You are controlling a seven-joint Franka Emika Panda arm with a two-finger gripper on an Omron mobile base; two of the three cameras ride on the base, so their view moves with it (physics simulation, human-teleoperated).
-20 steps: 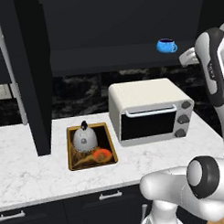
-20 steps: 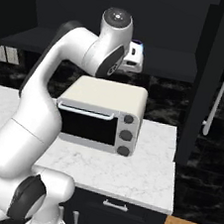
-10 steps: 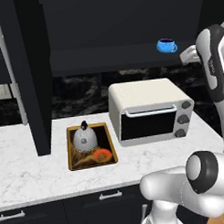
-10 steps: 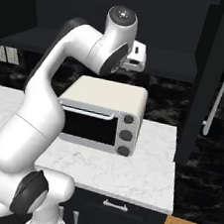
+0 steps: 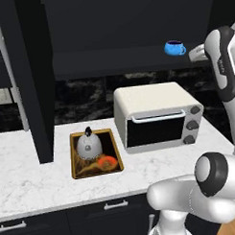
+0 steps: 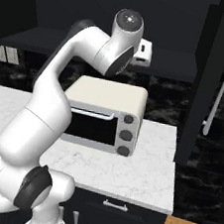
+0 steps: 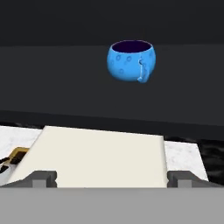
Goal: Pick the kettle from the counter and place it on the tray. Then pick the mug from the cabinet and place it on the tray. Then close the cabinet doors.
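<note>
The small bright blue round mug (image 7: 131, 60) stands upright on the black cabinet's dark shelf (image 7: 65, 87), ahead of and apart from the empty, spread-wide two-finger gripper (image 7: 112, 178).

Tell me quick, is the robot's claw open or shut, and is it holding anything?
Gripper: open, holding nothing. It points at the blue mug on the cabinet shelf and is not touching it.
</note>
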